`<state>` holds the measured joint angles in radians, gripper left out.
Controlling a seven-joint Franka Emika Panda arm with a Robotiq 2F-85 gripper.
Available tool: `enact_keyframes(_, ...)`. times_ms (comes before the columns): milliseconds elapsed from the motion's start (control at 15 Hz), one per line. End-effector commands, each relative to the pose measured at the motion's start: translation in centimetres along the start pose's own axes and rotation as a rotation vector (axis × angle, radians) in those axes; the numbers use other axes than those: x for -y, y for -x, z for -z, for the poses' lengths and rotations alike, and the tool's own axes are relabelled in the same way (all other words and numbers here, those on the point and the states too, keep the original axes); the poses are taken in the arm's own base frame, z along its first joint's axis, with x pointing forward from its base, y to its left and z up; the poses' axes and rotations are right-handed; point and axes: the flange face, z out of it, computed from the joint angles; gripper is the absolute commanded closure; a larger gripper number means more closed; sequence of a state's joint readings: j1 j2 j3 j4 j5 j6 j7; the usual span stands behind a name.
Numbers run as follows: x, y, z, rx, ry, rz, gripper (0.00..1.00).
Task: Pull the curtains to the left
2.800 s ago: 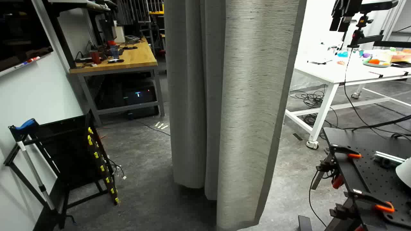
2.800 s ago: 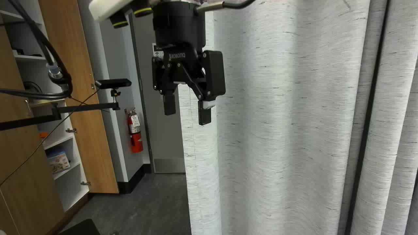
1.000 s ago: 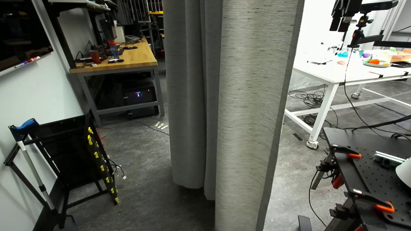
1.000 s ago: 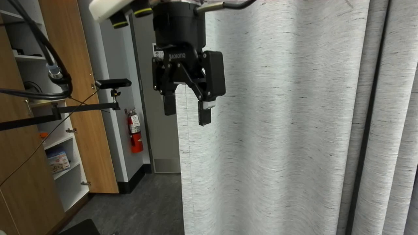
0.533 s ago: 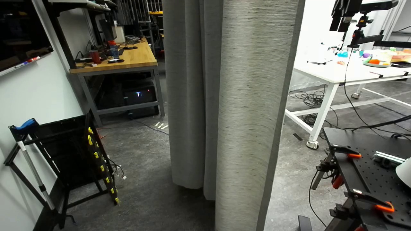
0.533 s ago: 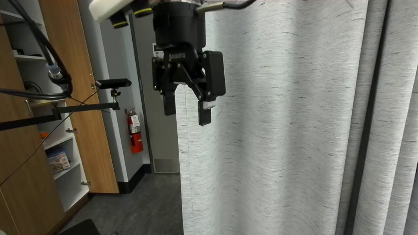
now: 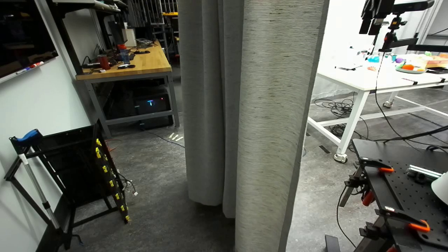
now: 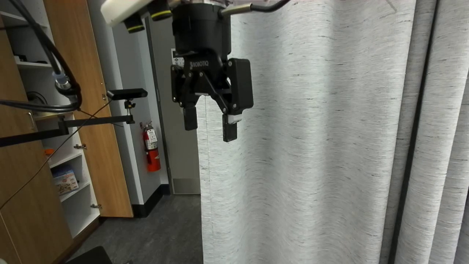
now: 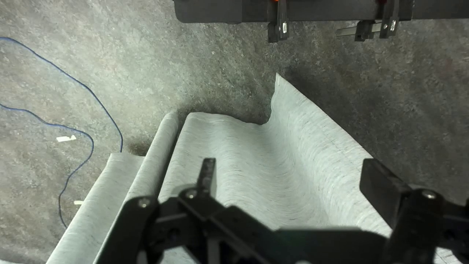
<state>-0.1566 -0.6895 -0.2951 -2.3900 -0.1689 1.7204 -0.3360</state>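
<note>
The curtains (image 7: 273,122) are tall light grey-beige drapes with vertical folds, seen in both exterior views (image 8: 311,154). In the wrist view the curtains (image 9: 234,146) hang down to the floor, with folds at the left and a free edge running diagonally at the right. My gripper (image 8: 210,124) points down, fingers apart, with nothing between them that I can see held. In an exterior view it overlaps the curtains' free left edge; I cannot tell whether it touches the fabric. In the wrist view my gripper (image 9: 289,176) has its fingers spread wide across the fabric.
A black perforated table (image 7: 402,185) with orange-handled clamps stands beside the curtains; its edge (image 9: 220,11) shows in the wrist view. A camera on an arm (image 8: 127,94), an open wooden cabinet door (image 8: 106,146) and a fire extinguisher (image 8: 151,146) are left of my gripper.
The curtains' free edge has swung slightly left behind my gripper, and the lower fabric shifts a little. My gripper is almost still, and its fingers keep the same spread.
</note>
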Motion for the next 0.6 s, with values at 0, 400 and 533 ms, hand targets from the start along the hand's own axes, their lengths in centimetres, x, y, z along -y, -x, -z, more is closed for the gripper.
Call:
enact_keyframes(0, 0.3, 0.1, 0.1, -0.009, -0.001, 0.017, 0.0)
enact_keyframes(400, 2.9, 1.9, 0.3, -0.008, 0.005, 0.224, 0.0)
enact_keyframes(533, 4.0, 2.8, 0.1, -0.004, 0.003, 0.305, 0.0)
